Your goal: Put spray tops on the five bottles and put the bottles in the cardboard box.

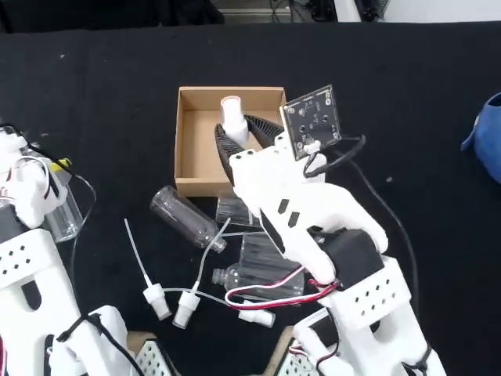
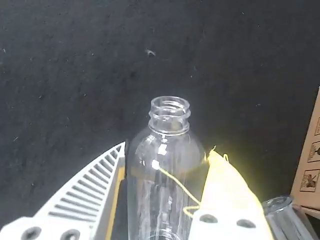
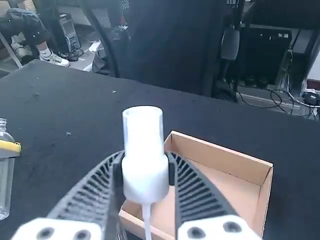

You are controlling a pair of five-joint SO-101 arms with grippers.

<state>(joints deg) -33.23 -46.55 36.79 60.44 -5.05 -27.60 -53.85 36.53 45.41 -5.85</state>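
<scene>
Black cloth covers the table (image 1: pixel 407 78). An open brown cardboard box (image 1: pixel 186 141) sits near its middle.

**Right arm.** The right gripper (image 1: pixel 235 125), with black ribbed fingers (image 3: pixel 95 192), is clamped on a white plastic spray top (image 3: pixel 143 145). The spray top is upright, and its thin tube hangs down between the fingers. In the high view, the spray top (image 1: pixel 232 110) lies over the box interior, close to the far wall.

**Left arm.** The left gripper (image 2: pixel 167 150) is at the left edge of the table, well apart from the box. Its white fingers, one faced with yellow tape, are closed against both sides of a clear plastic bottle with an open threaded neck (image 2: pixel 170 115). This bottle carries no spray top.

**Loose items, between the box and the arm bases.**
- One clear uncapped bottle (image 1: pixel 186 218) lies on its side just in front of the box.
- A second clear bottle (image 1: pixel 258 278) lies on its side beside the right arm.
- A third clear bottle (image 1: pixel 233 210) is partly hidden by the right arm.
- Three white spray tops with long tubes (image 1: pixel 156 299) (image 1: pixel 186 309) (image 1: pixel 257 317) lie on the cloth near the bottles.

**Other.** A blue object (image 1: pixel 487 145) lies at the right edge of the table.
</scene>
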